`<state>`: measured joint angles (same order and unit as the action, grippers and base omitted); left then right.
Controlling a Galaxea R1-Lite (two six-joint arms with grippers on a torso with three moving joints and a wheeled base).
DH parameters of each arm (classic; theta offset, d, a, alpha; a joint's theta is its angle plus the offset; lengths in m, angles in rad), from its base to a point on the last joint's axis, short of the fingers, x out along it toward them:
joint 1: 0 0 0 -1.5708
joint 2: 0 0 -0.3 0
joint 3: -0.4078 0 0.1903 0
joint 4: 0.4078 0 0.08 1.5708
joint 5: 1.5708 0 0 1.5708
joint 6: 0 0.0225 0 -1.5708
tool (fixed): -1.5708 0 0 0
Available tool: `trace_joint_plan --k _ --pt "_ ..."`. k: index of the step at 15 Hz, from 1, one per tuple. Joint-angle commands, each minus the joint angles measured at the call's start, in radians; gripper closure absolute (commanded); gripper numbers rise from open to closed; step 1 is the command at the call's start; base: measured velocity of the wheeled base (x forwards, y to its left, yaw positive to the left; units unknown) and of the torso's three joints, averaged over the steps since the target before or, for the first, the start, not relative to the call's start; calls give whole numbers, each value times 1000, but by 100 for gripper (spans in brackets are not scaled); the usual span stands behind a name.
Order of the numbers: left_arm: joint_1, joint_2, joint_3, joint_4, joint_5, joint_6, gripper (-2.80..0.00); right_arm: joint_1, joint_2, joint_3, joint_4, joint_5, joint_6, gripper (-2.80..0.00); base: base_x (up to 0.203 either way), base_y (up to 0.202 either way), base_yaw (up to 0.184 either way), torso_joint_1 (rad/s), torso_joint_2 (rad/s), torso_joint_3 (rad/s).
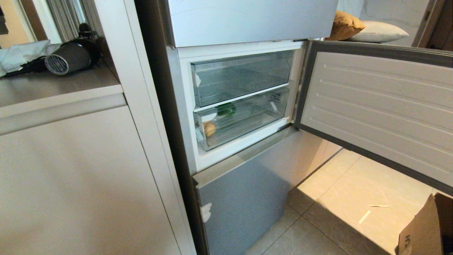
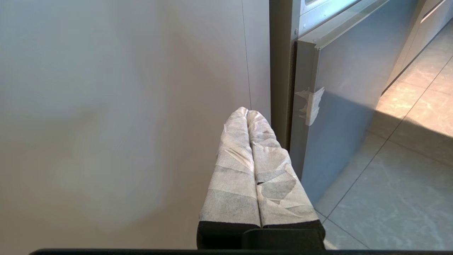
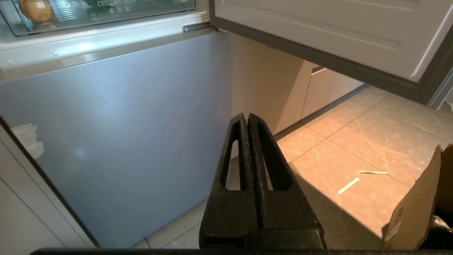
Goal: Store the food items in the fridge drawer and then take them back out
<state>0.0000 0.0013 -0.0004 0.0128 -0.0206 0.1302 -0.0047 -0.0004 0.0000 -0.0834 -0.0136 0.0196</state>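
Head view shows the potato [image 1: 209, 128] and green pepper [image 1: 226, 109] stored at the lower crisper drawer's [image 1: 247, 120] left end, while both grippers [image 2: 247, 112] [image 3: 246, 117] hang closed, empty.

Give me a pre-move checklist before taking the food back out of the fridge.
1. Middle door swung open: ok.
2. Potato in the lower clear drawer: ok.
3. Green pepper in the same drawer, behind the potato: ok.
4. Drawer pulled out for access: not ok, it sits pushed in.
5. Left pincer empty and shut, low by the bottom panel: ok.
6. Right pincer empty and shut: ok.
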Motion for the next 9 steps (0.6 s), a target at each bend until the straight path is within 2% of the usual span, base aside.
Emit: trace_joint_plan --k 1,3,5,9 --pt "0 -1 0 1 1 -11 0 0 -1 31 -1 0 -1 0 0 0 0 0 0 0" --pt "0 -1 0 -4 4 -42 0 0 -1 31 -1 -2 -1 0 0 0 0 0 0 0" --pt "0 -1 0 -11 17 -129 0 0 -1 31 -1 -2 0 0 0 0 0 0 0 0" --pt "0 -1 0 -13 21 -133 0 0 -1 31 -1 0 -13 0 0 0 0 0 0 0"
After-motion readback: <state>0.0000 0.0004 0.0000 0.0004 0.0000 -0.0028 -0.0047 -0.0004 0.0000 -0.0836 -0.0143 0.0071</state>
